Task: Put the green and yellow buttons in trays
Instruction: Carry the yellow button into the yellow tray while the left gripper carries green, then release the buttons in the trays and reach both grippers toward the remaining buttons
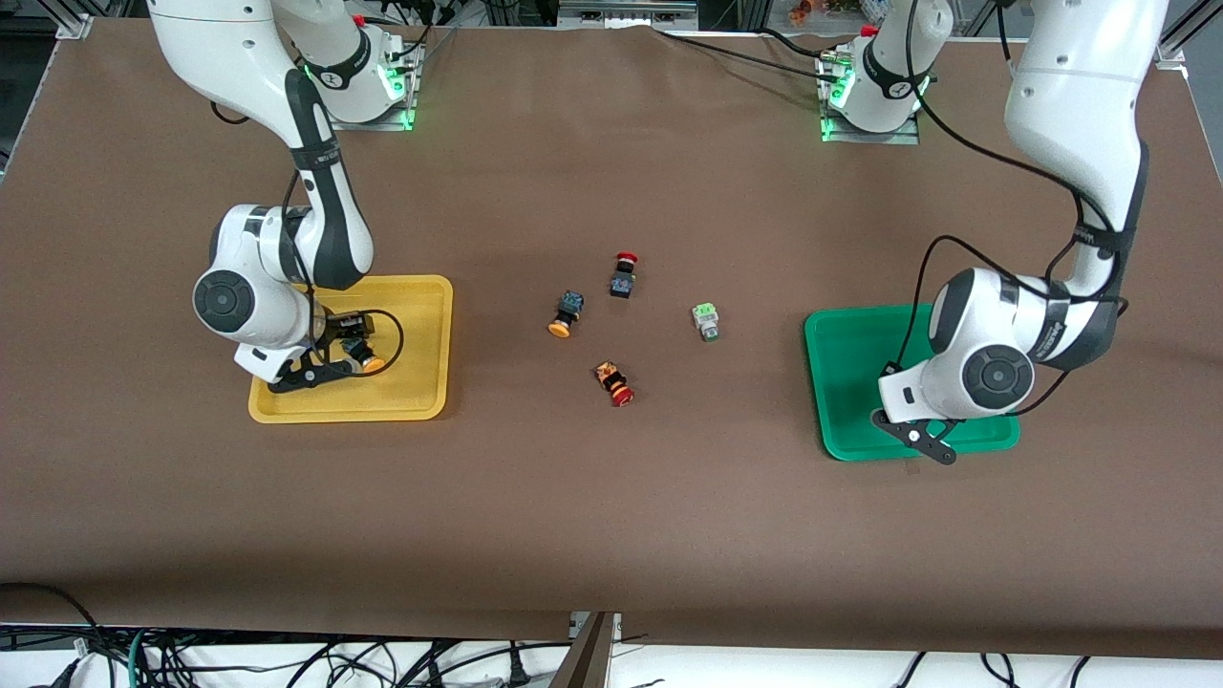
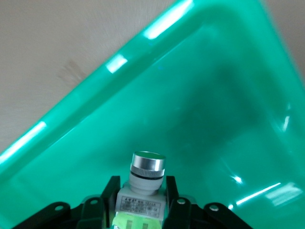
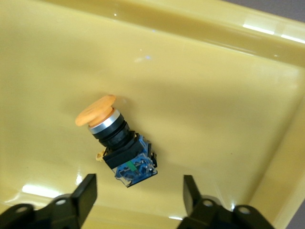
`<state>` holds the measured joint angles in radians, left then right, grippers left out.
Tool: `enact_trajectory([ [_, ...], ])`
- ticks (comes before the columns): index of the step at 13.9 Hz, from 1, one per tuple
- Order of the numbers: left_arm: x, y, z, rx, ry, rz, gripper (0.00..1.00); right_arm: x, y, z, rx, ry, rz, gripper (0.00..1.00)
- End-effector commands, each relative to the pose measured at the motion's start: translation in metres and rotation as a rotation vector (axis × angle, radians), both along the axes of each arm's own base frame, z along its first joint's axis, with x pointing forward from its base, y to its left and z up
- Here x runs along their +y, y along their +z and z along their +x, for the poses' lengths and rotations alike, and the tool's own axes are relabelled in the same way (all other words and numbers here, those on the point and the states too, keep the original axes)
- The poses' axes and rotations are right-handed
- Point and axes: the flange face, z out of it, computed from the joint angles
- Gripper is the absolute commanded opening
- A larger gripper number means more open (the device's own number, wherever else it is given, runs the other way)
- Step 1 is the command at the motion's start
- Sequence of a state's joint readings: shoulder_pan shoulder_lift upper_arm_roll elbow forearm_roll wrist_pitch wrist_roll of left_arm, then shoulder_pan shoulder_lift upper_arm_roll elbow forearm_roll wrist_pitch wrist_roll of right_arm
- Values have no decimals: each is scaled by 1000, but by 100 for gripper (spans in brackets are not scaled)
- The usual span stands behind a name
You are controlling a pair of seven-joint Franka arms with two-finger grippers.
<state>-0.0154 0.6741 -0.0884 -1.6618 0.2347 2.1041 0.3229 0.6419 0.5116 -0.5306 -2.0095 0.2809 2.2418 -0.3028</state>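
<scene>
My right gripper (image 1: 323, 371) is open low over the yellow tray (image 1: 420, 315). A yellow button (image 1: 366, 356) lies on its side in that tray, just ahead of the open fingers (image 3: 88, 188), free of them; the right wrist view shows it (image 3: 114, 138). My left gripper (image 1: 929, 441) is low over the green tray (image 1: 841, 363), shut on a silvery-white green button (image 2: 145, 174), which the wrist hides in the front view. A second yellow button (image 1: 566, 313) and a second green button (image 1: 706, 321) lie on the table between the trays.
Two red-capped dark switches lie mid-table: one (image 1: 624, 274) farther from the front camera than the loose buttons, one (image 1: 614, 381) nearer. The brown table cover (image 1: 611, 497) is bare toward the front edge.
</scene>
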Motion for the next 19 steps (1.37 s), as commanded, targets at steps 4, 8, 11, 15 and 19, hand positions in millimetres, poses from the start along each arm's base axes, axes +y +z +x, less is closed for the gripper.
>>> enact_trajectory([
  [4,-77,70,-10,2,-53,-50,100,90,49,10,37,-234,63,97],
  [8,-186,83,-51,64,249,-144,100,192,42,-24,70,-492,75,97],
  [11,-264,65,-96,61,555,-45,100,253,25,-50,71,-669,96,97],
  [15,-303,3,-153,-31,702,-99,100,293,-8,-69,50,-762,148,97],
  [19,-311,-20,-164,-47,688,-94,70,326,-39,-91,-30,-773,162,93],
])
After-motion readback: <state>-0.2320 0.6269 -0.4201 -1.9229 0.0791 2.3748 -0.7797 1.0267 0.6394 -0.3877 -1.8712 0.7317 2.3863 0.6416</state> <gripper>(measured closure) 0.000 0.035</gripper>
